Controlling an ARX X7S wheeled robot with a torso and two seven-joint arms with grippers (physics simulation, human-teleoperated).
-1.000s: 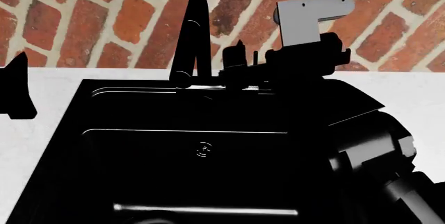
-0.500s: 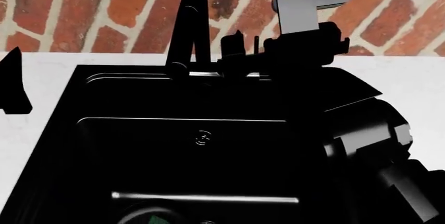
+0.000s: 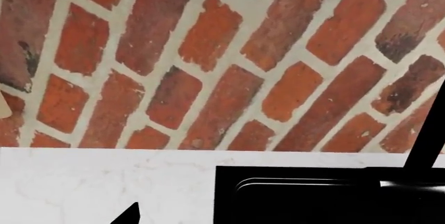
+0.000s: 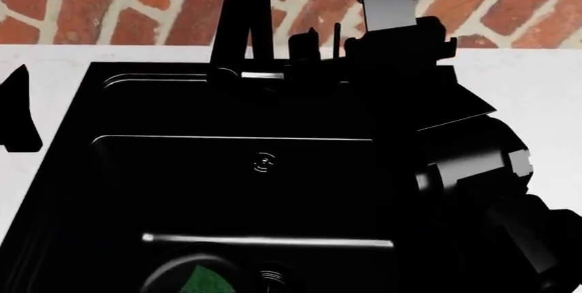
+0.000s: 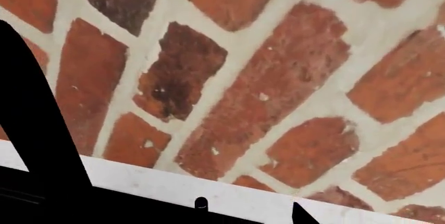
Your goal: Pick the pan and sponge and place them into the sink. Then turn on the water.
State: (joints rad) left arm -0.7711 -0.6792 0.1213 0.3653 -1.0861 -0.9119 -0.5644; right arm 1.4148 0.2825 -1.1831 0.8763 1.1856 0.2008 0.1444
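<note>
Right gripper (image 4: 314, 44) beside faucet (image 4: 244, 13) (behind sink (image 4: 182, 170)).

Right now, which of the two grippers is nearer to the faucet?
The right gripper: it is beside the faucet at the back edge of the sink; the left gripper hangs over the white counter, away.

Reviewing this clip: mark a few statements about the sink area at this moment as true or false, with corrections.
1. The sponge lies inside the sink. True; its green top shows at the basin's near edge.
2. The wall behind the counter is white tile. False; it is red brick.
3. The right end effector is up by the faucet. True.
4. A stream of water is running into the basin. False; none is visible.
5. The left end effector is over the basin. False; it is over the white counter, left of the sink.
</note>
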